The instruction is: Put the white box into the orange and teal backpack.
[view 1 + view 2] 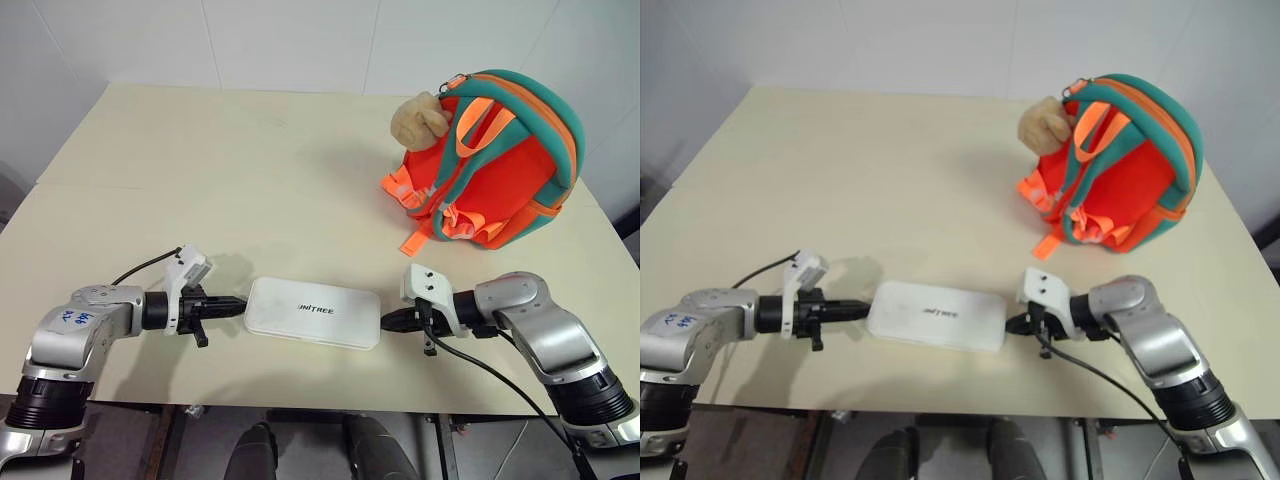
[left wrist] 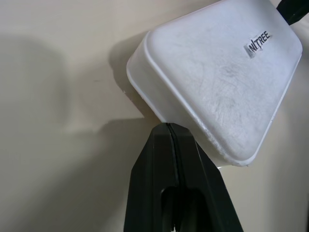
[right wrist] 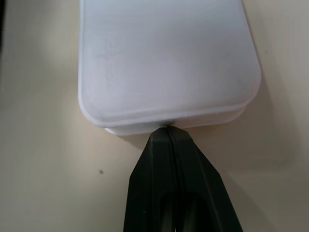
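the white box (image 1: 314,312) lies flat on the cream counter (image 1: 200,170), near the front edge, its long axis running left to right. dark lettering shows on its top; in the left wrist view the first letter of that lettering is cut off by glare, and in the right eye view it is too small to read.

the left hand (image 1: 238,304) meets the box at its left short end. its two black fingers (image 2: 166,159) are pressed together, tips at the box's lower rim. the left wrist view shows tip and rim meeting, but whether they press or merely touch cannot be told. the finger bases run out of the picture there.

the right hand (image 1: 387,320) meets the box at its right short end. its fingers (image 3: 169,159) are likewise together, tips at the seam between lid and base. nothing is clamped between either pair.

the orange and teal backpack (image 1: 500,160) stands at the far right of the counter, well apart from the box. its straps face the camera; its opening cannot be made out. a beige plush toy (image 1: 420,118) hangs at its upper left.
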Tool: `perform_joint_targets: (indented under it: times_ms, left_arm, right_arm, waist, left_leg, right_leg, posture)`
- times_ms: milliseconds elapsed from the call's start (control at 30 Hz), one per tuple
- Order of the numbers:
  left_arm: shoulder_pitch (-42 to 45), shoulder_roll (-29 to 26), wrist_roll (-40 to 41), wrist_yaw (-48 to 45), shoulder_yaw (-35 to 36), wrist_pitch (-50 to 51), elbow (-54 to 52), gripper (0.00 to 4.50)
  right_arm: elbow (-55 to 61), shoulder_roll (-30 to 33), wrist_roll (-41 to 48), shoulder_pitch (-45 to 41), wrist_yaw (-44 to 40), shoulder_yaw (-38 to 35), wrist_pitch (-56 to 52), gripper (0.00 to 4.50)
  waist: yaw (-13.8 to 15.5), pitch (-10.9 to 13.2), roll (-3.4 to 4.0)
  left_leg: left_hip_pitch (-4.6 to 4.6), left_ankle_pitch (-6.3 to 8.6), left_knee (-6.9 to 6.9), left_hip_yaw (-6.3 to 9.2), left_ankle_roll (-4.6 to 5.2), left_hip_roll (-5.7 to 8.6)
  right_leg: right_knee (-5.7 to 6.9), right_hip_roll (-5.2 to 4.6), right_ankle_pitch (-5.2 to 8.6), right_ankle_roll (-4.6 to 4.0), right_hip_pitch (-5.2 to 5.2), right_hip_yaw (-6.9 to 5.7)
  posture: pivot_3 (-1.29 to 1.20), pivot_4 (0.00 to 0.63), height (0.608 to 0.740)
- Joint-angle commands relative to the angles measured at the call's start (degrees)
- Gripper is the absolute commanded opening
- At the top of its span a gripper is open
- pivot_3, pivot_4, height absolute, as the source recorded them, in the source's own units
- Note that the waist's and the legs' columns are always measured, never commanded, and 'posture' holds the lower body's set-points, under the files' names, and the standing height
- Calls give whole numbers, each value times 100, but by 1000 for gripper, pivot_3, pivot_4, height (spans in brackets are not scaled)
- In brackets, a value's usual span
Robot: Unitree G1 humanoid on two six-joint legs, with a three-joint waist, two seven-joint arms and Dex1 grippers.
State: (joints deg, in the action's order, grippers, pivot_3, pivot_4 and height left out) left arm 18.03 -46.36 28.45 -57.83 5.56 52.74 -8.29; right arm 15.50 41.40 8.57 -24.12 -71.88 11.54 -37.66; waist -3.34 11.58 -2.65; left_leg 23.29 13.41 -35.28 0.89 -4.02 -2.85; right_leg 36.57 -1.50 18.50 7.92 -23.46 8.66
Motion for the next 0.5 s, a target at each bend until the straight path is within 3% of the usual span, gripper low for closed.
perform_joint_targets:
  times_ms: [33, 500]
  left_arm:
    - [26, -151, 232, -133, 226, -106, -154, 0]
    - [98, -229, 89, 137, 463, -286, 187, 0]
  right_arm:
    - [27, 168, 166, -176, 15, -168, 281, 23]
    - [-736, 483, 125, -420, 308, -276, 776, 23]
  waist:
    - [-5, 0, 0]
    - [-6, 0, 0]
  left_leg:
    - [0, 0, 0, -1, 0, 0]
    - [0, 0, 0, -2, 1, 0]
  right_leg:
    - [0, 0, 0, 0, 0, 1]
    - [0, 0, 0, 0, -1, 1]
  posture:
    - [0, 150, 740]
    - [0, 150, 740]
